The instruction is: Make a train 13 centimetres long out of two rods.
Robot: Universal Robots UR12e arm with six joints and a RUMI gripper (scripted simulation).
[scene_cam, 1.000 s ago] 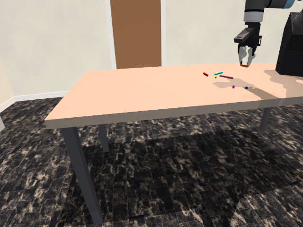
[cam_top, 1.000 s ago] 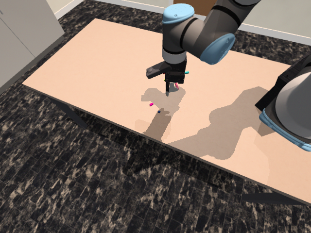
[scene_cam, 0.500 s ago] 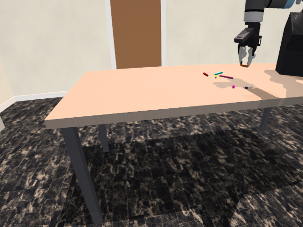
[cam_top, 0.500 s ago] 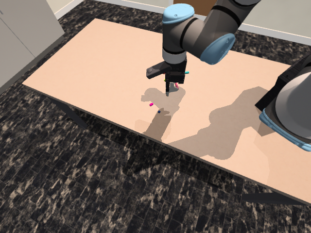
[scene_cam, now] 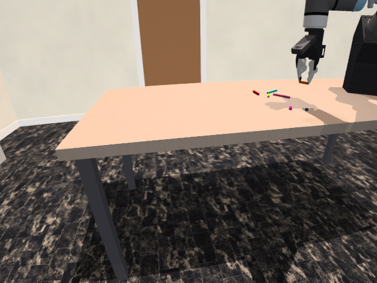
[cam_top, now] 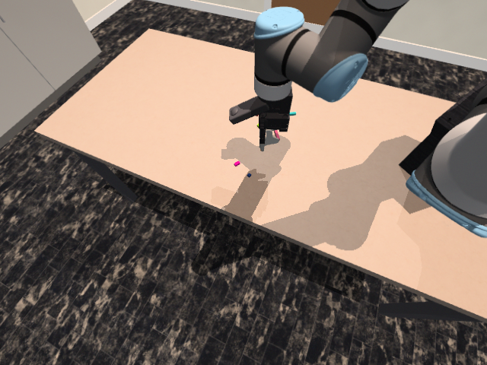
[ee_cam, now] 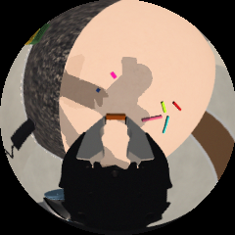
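One gripper [scene_cam: 305,79]: clamped on the orange rod [scene_cam: 303,81], upper right of the exterior view, above the table [scene_cam: 170,115].
Pink rod [scene_cam: 281,95]: lay flat, lower left of the gripper.

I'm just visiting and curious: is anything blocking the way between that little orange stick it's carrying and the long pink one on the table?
Nothing visible does. The short orange rod hangs in the end effector above bare tabletop; the long pink rod lies beside it.
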